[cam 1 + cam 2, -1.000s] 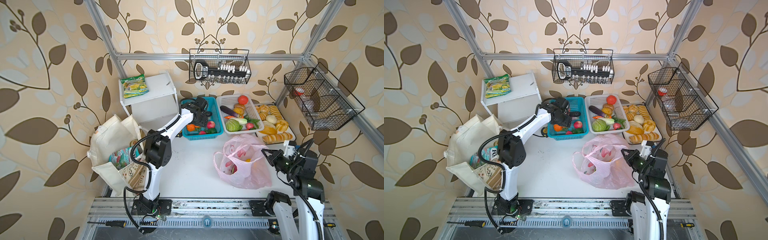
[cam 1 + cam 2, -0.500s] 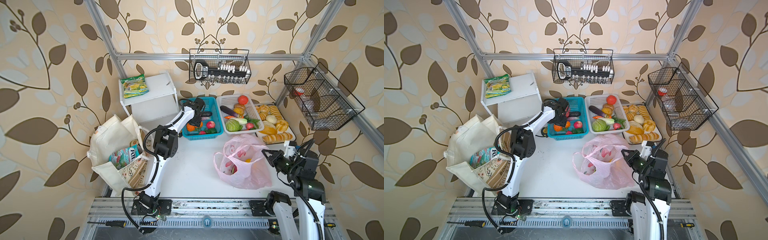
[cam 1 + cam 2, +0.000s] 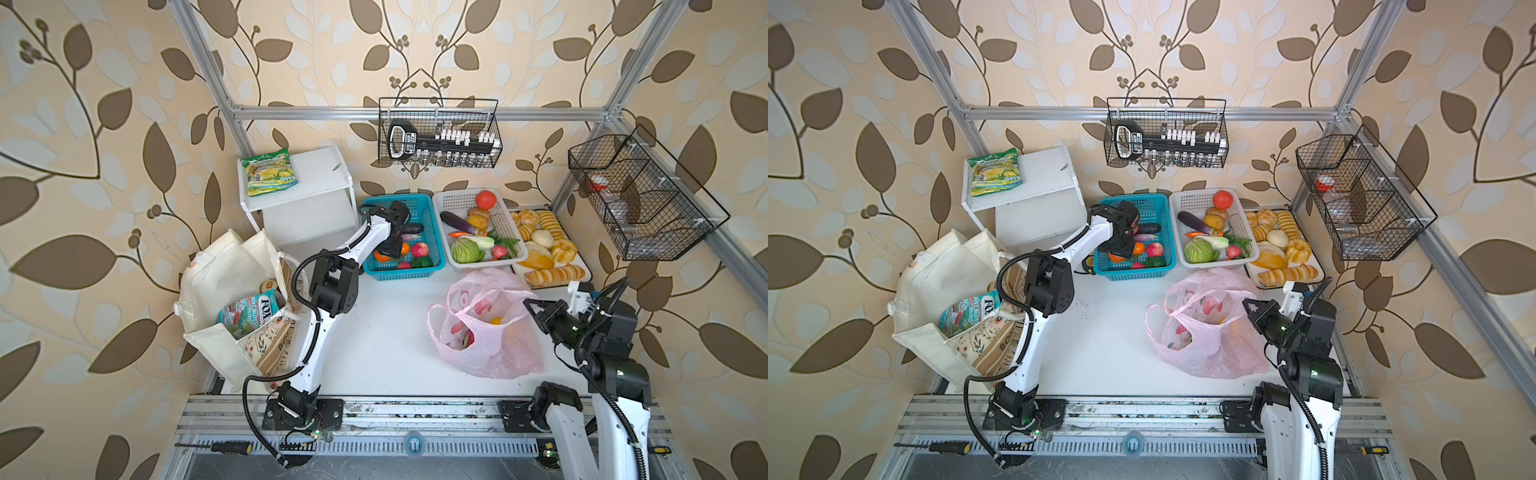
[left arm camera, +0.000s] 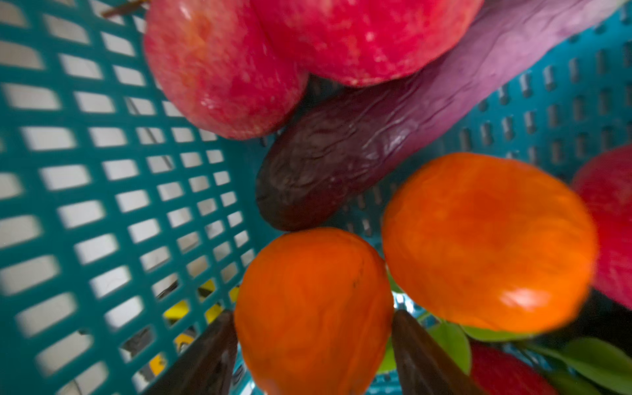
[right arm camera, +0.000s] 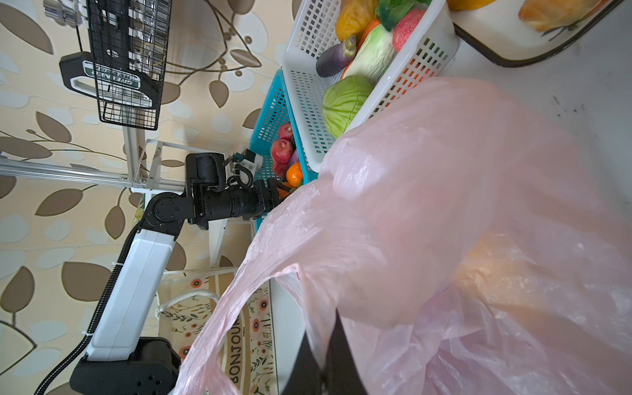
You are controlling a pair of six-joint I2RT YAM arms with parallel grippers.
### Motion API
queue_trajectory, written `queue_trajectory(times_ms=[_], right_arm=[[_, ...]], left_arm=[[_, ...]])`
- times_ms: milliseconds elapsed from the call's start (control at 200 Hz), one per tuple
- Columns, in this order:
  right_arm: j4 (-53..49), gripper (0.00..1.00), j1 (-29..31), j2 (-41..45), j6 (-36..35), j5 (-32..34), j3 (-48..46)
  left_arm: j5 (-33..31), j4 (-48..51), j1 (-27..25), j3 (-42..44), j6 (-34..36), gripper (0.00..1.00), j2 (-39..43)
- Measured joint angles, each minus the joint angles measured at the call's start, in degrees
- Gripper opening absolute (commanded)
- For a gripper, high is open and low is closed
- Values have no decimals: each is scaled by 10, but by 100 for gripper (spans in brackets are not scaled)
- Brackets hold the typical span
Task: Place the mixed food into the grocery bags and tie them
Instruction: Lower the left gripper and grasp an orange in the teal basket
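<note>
The left gripper (image 3: 390, 248) sits lower and nearer the front left corner of the teal basket (image 3: 403, 274) than a second ago, when it hung over the basket's back half. Its elbow has swung away from the cream canvas tote (image 3: 216, 282) toward the basket.

In the left wrist view the jaws stand apart on either side of an orange toy fruit (image 4: 313, 307), with both fingers (image 4: 208, 355) close against its flanks. The view does not show whether they press it yet. A second orange (image 4: 489, 239) lies just beside the first, with a wrinkled purple vegetable (image 4: 342, 164) and red apples (image 4: 222, 68) beyond them. All of these are still in the basket.

The right gripper (image 3: 528, 304) has not moved. In the right wrist view its fingers are pinched together on a fold of the pink plastic bag (image 5: 444, 205), holding up the rim.

The bag (image 3: 490, 353) lies on the white table (image 3: 374, 340) as before, in front of the baskets. Red and yellow fruit show through its film. In both top views the tote stands open at the table's left edge. The teal-red snack packet (image 3: 249, 318) and the can's gold top (image 3: 269, 285) are visible inside it, unchanged.
</note>
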State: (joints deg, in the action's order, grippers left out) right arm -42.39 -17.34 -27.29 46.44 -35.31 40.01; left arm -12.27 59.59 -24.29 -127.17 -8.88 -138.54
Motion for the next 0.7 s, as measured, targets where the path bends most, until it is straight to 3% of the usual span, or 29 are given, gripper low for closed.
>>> queue_trajectory(times_ms=[55,185,240,275,545,700], right_arm=[[0,0,0,0,0,0,0],[0,0,2,0,0,0,0],[0,0,3,0,0,0,0],[0,0,3,0,0,0,0],[1,0,3,0,0,0,0],[2,0,3,-1,0,0,0]], left_arm=[[0,-1,0,0,0,62,0],[-1,-4,0,0,5,62,0],[-1,-4,0,0,9,47,0],[-1,-4,0,0,11,43,0],[14,0,0,20,14,48,20],[52,-9,-9,89,12,49,112]])
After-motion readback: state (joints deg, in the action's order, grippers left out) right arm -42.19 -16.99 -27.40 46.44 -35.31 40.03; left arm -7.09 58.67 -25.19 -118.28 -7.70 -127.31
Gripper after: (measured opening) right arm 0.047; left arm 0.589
